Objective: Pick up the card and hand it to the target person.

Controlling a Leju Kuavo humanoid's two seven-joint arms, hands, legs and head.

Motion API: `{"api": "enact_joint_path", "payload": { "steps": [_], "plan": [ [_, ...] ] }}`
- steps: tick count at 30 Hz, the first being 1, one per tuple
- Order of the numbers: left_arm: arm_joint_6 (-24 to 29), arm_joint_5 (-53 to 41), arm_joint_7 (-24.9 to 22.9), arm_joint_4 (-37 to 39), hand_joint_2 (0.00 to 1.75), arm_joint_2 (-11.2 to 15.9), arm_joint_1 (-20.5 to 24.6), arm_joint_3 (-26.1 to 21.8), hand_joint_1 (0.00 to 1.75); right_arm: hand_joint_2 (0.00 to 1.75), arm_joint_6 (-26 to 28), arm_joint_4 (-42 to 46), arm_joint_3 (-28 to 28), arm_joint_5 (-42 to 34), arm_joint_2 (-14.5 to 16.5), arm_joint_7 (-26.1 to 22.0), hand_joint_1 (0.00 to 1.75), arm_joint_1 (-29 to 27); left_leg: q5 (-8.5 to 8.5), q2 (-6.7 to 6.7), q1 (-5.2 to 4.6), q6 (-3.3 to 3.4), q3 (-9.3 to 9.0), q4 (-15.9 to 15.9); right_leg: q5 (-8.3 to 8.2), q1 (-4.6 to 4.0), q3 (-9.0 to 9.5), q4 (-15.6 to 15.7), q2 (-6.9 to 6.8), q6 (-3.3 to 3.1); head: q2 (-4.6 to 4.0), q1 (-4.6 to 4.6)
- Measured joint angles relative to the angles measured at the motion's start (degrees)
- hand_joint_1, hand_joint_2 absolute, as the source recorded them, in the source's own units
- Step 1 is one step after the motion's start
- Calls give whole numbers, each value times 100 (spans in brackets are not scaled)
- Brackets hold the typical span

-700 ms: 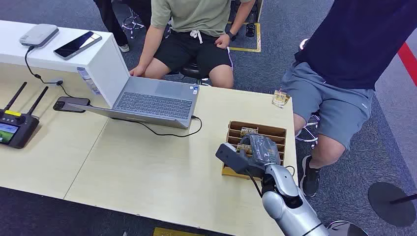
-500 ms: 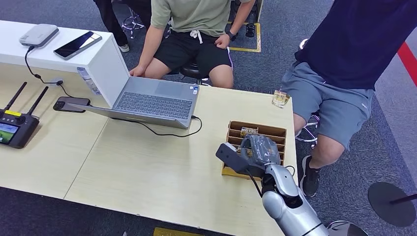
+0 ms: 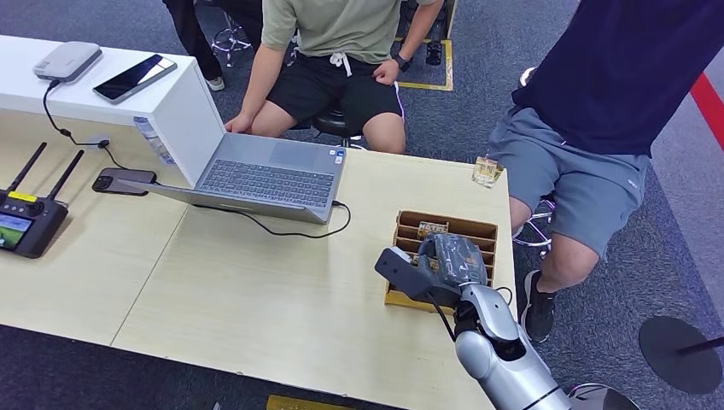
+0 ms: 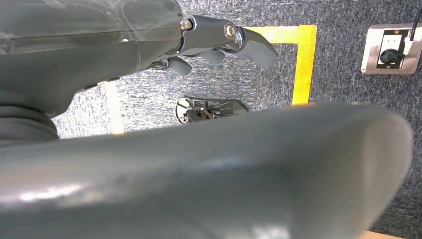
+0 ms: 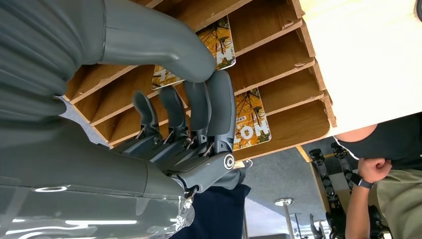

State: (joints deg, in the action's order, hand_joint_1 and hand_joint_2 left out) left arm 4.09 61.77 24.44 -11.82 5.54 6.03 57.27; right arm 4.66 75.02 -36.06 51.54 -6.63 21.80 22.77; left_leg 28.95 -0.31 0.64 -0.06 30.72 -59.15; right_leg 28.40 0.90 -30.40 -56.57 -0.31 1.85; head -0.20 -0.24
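Head view shows the right hand is still over the slotted brown wooden card rack at the bench's corner nearest the standing person. Orange autumn-print cards sit in the rack's slots; fingers reach in beside one, curled, gripping nothing yet I'd say. Left hand hangs released above the floor.

You can read the white letters "HOTEL" on one autumn-leaf card in the wooden rack.
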Motion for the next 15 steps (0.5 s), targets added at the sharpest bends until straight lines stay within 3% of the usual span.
{"api": "enact_joint_path", "payload": {
  "steps": [9, 15],
  "plan": [
    [0, 0, 0, 0, 0, 0, 0, 0, 0, 175, -50, -38, 0, 0, -1, 8, 89, -5, 0, 0, 0, 0, 0, 0, 0, 0, 0, 0, 0, 0, 0, 0],
    [0, 0, 0, 0, 0, -1, 0, 0, 0, 175, -55, -58, -1, 0, -1, 8, 98, -5, 0, 0, 0, 0, 0, 0, 0, 0, 0, 0, 0, 0, 0, 0]
  ]
}}
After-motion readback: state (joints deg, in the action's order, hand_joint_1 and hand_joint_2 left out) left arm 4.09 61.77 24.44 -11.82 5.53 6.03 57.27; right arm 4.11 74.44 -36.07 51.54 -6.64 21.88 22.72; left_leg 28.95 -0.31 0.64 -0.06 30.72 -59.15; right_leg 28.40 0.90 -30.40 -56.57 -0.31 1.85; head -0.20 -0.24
